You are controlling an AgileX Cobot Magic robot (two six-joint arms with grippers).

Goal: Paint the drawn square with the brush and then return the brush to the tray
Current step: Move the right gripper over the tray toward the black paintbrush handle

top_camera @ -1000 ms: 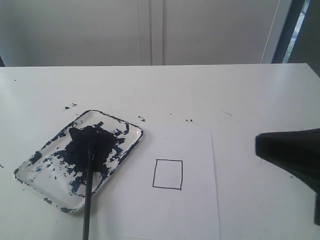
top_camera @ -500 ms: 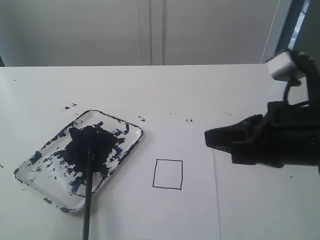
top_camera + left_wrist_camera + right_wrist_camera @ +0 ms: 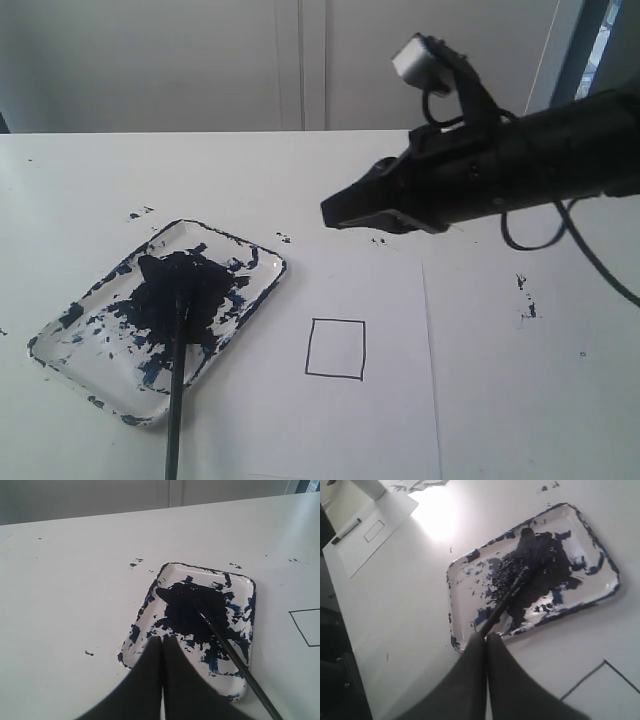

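Observation:
The tray (image 3: pixel 255 285), white and smeared with dark blue paint, lies at the left of the table. The brush (image 3: pixel 176 390) rests with its tip in the paint and its black handle sticks out over the tray's near rim. The drawn square (image 3: pixel 335 349) has a white inside. My right gripper (image 3: pixel 330 212) hovers shut and empty above the paper's far edge; its wrist view shows gripper (image 3: pixel 486 636), brush (image 3: pixel 512 587), tray (image 3: pixel 607 567) and a corner of the square (image 3: pixel 607 690). My left gripper (image 3: pixel 162 639) is shut and empty, short of the tray (image 3: pixel 240 580) and brush (image 3: pixel 232 652).
The square is drawn on a white paper sheet (image 3: pixel 385 430) to the right of the tray. Small paint specks mark the table at the right (image 3: pixel 525 300) and behind the tray (image 3: pixel 140 213). A pale wall runs behind the table's far edge.
My right arm has swung in from the right edge, sinking and moving left until its gripper hangs over the paper's far edge. Brush, tray and square have not moved.

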